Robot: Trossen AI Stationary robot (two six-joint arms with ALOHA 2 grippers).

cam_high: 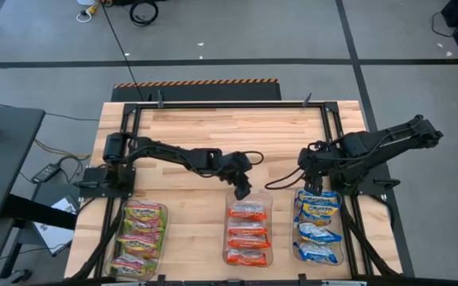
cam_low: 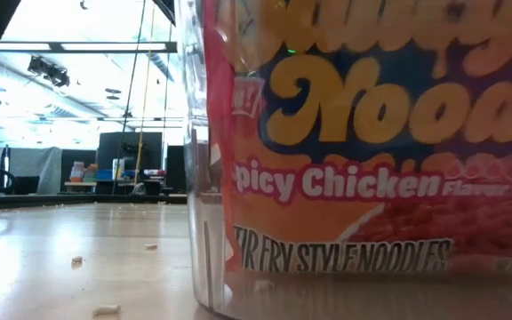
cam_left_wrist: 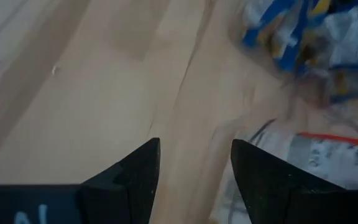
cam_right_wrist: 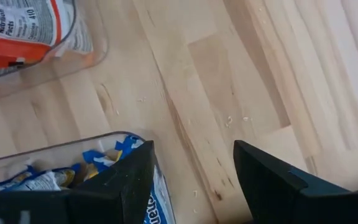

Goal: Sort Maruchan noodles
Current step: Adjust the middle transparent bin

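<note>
The table (cam_high: 213,131) carries 3 clear bins in a row along its near edge, each holding noodle packets of 1 colour. The left bin (cam_high: 164,230) holds about 4 pink-and-green packets (cam_high: 141,234). The middle bin (cam_high: 270,230) holds 4 orange-red packets (cam_high: 247,234) stacked in a column. The right bin (cam_high: 344,238) holds 4 blue-and-yellow packets (cam_high: 319,226), though overlaps make that count uncertain.

The left gripper (cam_high: 242,191) hangs just over the far end of the middle bin, close above the topmost orange-red packet. Its 2 fingers (cam_left_wrist: 129,177) stand apart with nothing between them, only bare wood showing in the gap.

The right gripper (cam_high: 307,181) sits at the far end of the right bin, just beside the topmost blue-and-yellow packet. Its 2 fingers (cam_right_wrist: 129,180) are likewise spread and empty, with the bin's rim and a blue-and-yellow packet (cam_right_wrist: 73,177) right beside one finger.

From table height, an orange-red packet (cam_low: 372,178) fills the view behind the bin's clear wall (cam_low: 204,222).
</note>
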